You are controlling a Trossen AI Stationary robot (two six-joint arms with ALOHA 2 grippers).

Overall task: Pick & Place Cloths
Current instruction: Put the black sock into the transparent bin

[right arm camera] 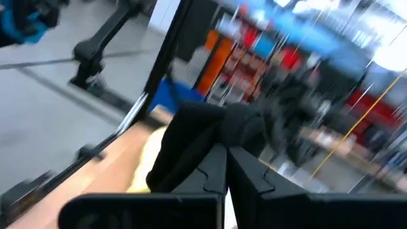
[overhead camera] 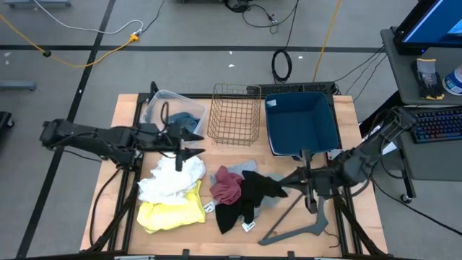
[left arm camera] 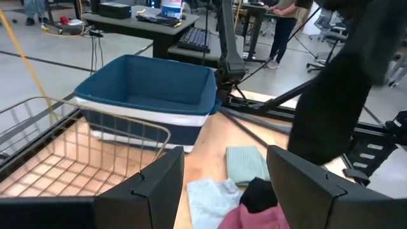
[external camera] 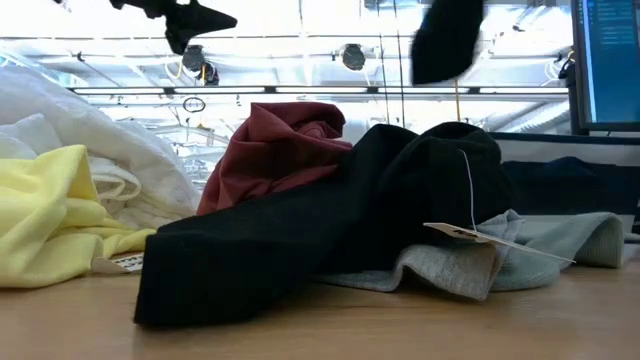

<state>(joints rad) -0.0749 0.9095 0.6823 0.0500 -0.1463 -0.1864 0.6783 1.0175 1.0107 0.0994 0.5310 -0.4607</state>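
Both arms are matte black, built of rounded tubular links with bulkier joint housings. The left arm (overhead camera: 101, 139) ends in a left hand (overhead camera: 189, 143) with two pointed, tapering fingers (left arm camera: 152, 184) that are flat-faced, angular black plates. The right arm (overhead camera: 368, 155) carries thin dark cables along its links. The right hand (right arm camera: 227, 166) has blocky black fingers with stepped, notched inner edges.

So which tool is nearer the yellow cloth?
Left. The left tool hovers above the white cloth beside the yellow cloth; the right tool is across the pile.
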